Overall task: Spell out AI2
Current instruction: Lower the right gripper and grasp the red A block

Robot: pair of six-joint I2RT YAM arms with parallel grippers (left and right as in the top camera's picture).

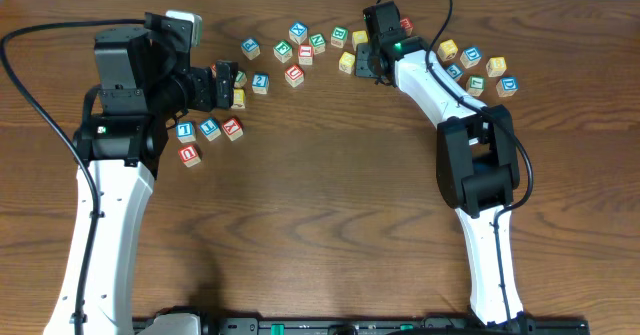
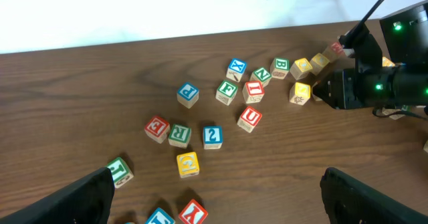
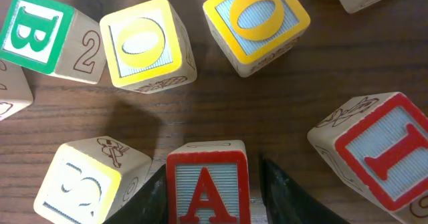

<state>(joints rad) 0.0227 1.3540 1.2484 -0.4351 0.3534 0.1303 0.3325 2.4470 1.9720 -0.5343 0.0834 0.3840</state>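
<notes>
The red A block is being straddled by the right gripper right of the middle of the block scatter, towards the far edge of the table; in the overhead view the block is being hidden beneath that gripper. The A is being shown face up, its apex being pointed away from the wrist, towards the top of the wrist view; no long axis is being offered, the block being a cube, and its sides are being presented square to the fingers. The fingers are being held spread; one is being seen right against the block's side, while a sliver of wood is being shown between the block and the other, so no pinch is being made.

The grasp is being crowded on both sides; a tilted yellow S block is being seen just beside the outer face of one finger, and a skewed red I block near the other. Ahead of the A, two yellow O blocks and a green B block are being seen in a row.

The left gripper is being held above the table with its fingers wide apart and nothing between them; a blue 2 block and a second red I block are being seen in the middle cluster, well apart from the A.
</notes>
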